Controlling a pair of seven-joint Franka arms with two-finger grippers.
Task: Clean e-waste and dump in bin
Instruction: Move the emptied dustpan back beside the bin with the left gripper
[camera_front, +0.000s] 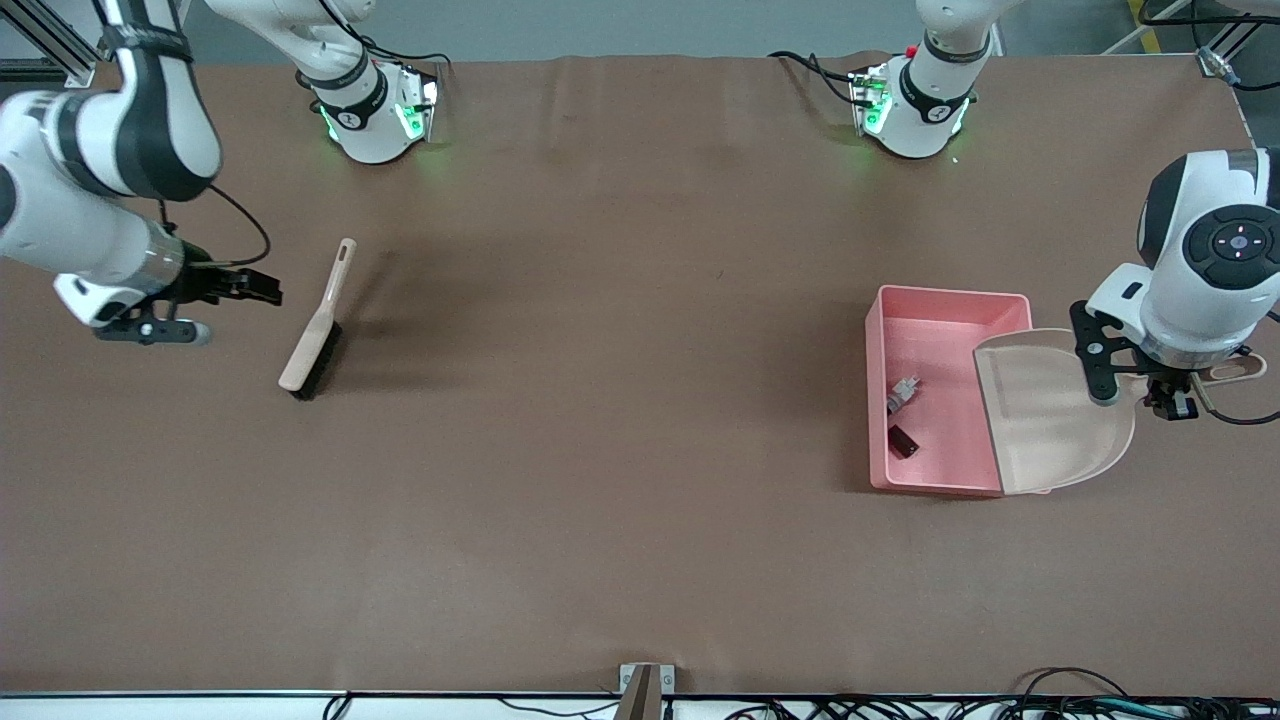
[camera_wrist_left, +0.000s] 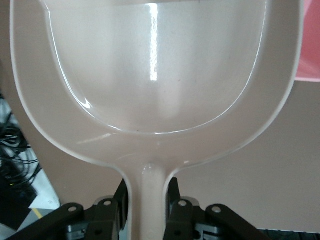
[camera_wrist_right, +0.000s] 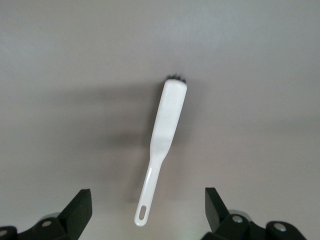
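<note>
Status: both scraps of e-waste lie inside the bin. The whitish-grey scrap with its orange bit rests on the pink floor, and the dark block sits just beside it, nearer the front camera. No scrap shows on the bare table, so the sweep and the dump look done.

Left gripper: fingers clenched on the dustpan handle; in the left wrist view the stem of the dustpan passes straight between the two fingers, and the scoop spreads out ahead of them. In the front view the scoop overlaps the bin wall at the left arm's end, its mouth over the bin. Pan looks empty, only a glare streak on its floor. Whether its lip rests on the bin rim or hangs just above it I cannot tell from these views.

Right gripper: fingers released and spread wide, nothing between them. The brush lies flat on the table ahead of the fingers, handle end toward them in the right wrist view, bristle head away, apart from both fingers. This arm is moving away from the brush.

Left to do, by my reading: set the dustpan down on the table, let go of it, clear the left arm.
</note>
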